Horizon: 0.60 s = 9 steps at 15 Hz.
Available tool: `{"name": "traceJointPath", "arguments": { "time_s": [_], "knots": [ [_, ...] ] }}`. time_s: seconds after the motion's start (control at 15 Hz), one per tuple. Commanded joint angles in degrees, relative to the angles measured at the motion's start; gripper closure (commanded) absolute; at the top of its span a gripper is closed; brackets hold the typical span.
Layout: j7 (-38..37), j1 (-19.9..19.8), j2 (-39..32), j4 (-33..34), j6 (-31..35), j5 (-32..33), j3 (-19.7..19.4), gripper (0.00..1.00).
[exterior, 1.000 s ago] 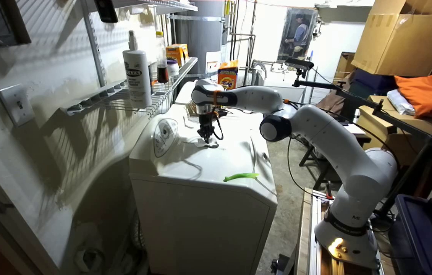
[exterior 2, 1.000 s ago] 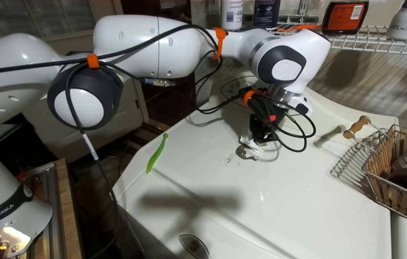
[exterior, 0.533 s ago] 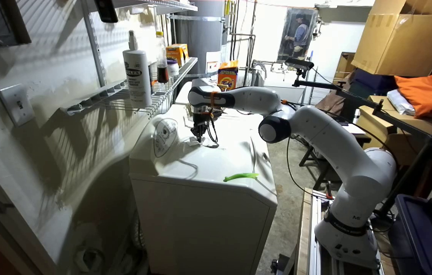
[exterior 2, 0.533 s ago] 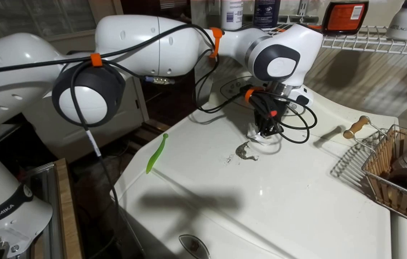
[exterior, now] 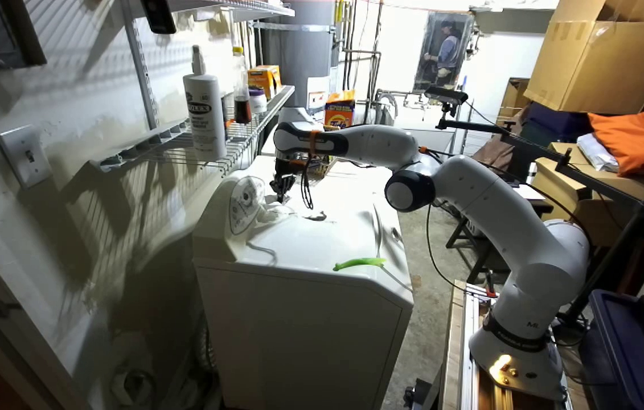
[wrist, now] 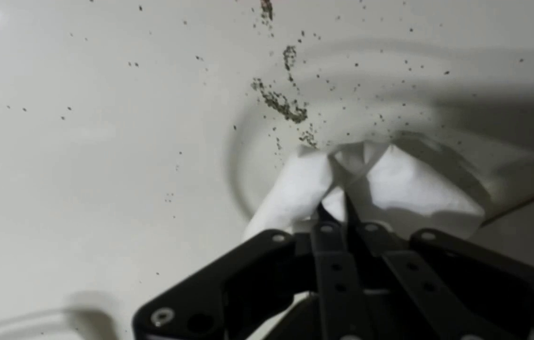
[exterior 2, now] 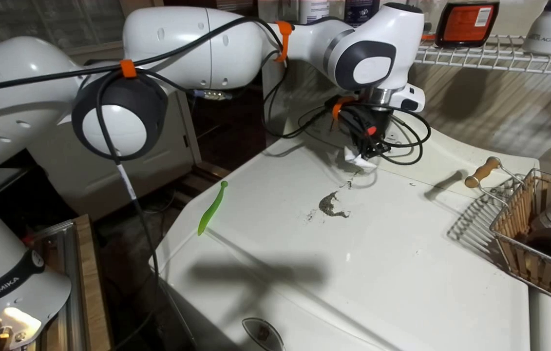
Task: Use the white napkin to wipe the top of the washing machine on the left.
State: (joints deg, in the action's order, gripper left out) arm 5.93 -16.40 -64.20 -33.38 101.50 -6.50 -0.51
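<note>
Claw (wrist: 338,215), black and metal-jointed, is clenched on a crumpled, thin white napkin (wrist: 389,189); we see its folds pinched between the fingertips. Napkin sits over the flat lid of a large white boxy washing machine (exterior 2: 392,263), near the foot of the oval grey control panel (exterior: 246,205). Whether its lower edge meets the lid, we cannot tell. Fingertips are partly buried in the folds, and in an exterior view we barely pick out white against white. Dark grit (wrist: 290,109) trails up to the napkin's edge in the wrist view, some running out at the top. Nearby on the lid we note a crescent-shaped, dark gritty smear (exterior 2: 326,204).

Thin black cables (exterior 2: 357,119) loop around the claw and, in an exterior view, block part of the control panel. Jointed white robot arm (exterior 2: 236,53) crosses in front of upright labelled bottles (exterior 2: 314,10) on a white wire shelf (exterior 2: 504,58); frame edge crops their tops. Slender, bright green strip (exterior 2: 211,209) with a knobbed end lies on the lid's border, well apart from the napkin. Wire basket (exterior 2: 513,248) with wooden slats stands by the lid's edge, cut off by the frame, contents only partly visible.
</note>
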Motion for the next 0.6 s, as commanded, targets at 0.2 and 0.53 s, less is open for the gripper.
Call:
{"name": "traceJointPath", "arguments": {
  "time_s": [0.2, 0.53],
  "knots": [
    [11.1, -0.9, -2.9, -0.9, 9.5, -1.2, 4.0, 0.99],
    [19.5, -2.4, -5.8, -1.2, 16.7, -2.5, 7.9, 0.99]
  ]
}}
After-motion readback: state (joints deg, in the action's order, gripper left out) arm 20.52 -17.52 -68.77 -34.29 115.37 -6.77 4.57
